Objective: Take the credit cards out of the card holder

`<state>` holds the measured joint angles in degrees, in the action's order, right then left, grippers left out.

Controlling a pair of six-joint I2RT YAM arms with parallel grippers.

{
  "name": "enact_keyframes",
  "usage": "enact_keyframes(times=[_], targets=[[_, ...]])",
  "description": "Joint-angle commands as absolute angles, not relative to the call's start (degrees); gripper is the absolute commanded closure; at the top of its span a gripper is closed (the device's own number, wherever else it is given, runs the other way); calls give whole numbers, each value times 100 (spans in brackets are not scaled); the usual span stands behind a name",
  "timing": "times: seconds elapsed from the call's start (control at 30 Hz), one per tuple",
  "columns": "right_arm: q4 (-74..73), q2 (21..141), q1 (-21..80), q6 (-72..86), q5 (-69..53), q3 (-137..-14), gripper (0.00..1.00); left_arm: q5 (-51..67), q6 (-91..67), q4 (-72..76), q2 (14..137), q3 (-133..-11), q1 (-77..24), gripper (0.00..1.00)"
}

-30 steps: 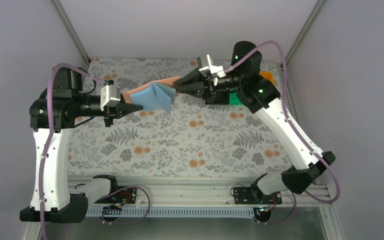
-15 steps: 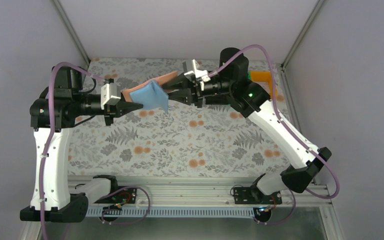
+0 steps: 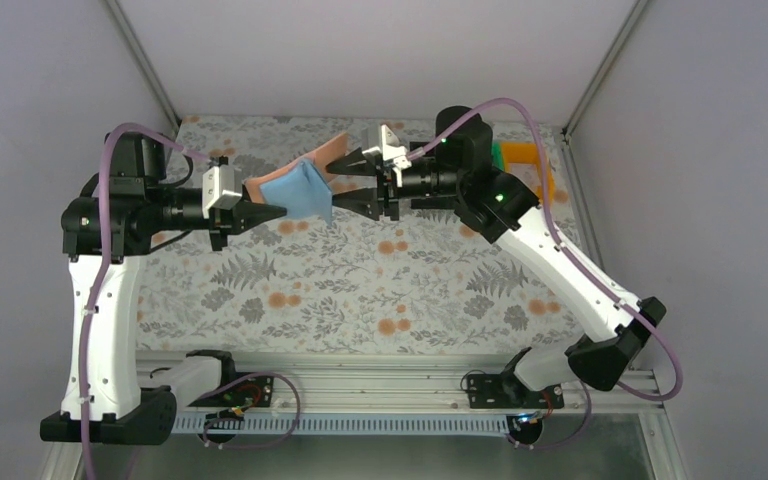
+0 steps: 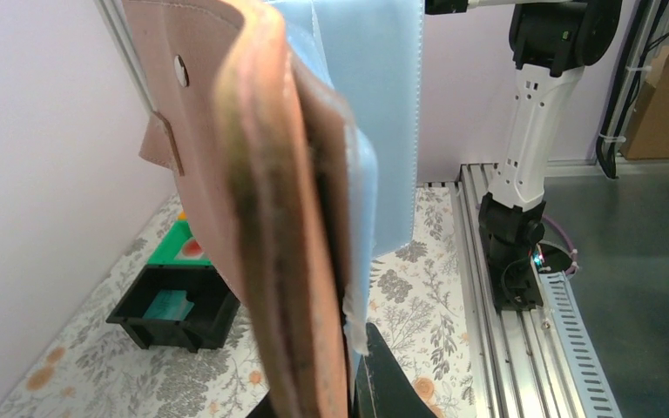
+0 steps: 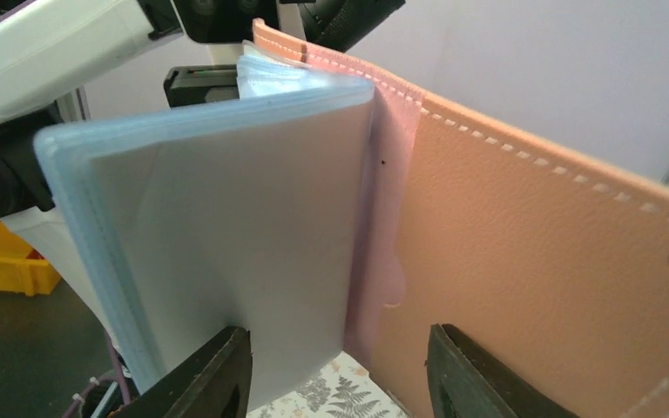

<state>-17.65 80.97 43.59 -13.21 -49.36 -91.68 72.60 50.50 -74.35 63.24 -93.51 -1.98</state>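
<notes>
The card holder (image 3: 300, 185) hangs in the air, salmon outside with light blue sleeves (image 5: 226, 235) fanned open. My left gripper (image 3: 265, 212) is shut on its near edge; in the left wrist view the salmon cover (image 4: 261, 218) rises straight from the jaws (image 4: 335, 392). My right gripper (image 3: 336, 182) is open, and its fingers (image 5: 213, 374) are spread between the sleeves and the salmon flap (image 5: 531, 279) without pinching them. One teal credit card (image 4: 168, 305) lies in the black bin (image 4: 139, 318). A card with a red mark (image 4: 193, 248) lies in the green bin (image 4: 170, 252). Whether a card sits in the sleeves I cannot tell.
A green bin (image 3: 497, 155) and an orange bin (image 3: 528, 158) stand at the back right of the floral mat (image 3: 360, 290), partly behind the right arm. Grey walls close in both sides, and a metal rail (image 3: 380, 375) runs along the near edge.
My right gripper has moved left up to the card holder and its jaws have spread open. The left gripper and the holder have stayed in place.
</notes>
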Motion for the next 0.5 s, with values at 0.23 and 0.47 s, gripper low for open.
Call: enact_keyframes(times=[0.23, 0.47], targets=[[-2546, 7773, 4438, -1988, -4764, -9103, 37, 7393, 5115, -7260, 6232, -9361, -149, 98], [-2366, 7774, 4447, -1968, -5572, -9183, 56, 7358, 5028, -7208, 6207, -9360, -143, 98]])
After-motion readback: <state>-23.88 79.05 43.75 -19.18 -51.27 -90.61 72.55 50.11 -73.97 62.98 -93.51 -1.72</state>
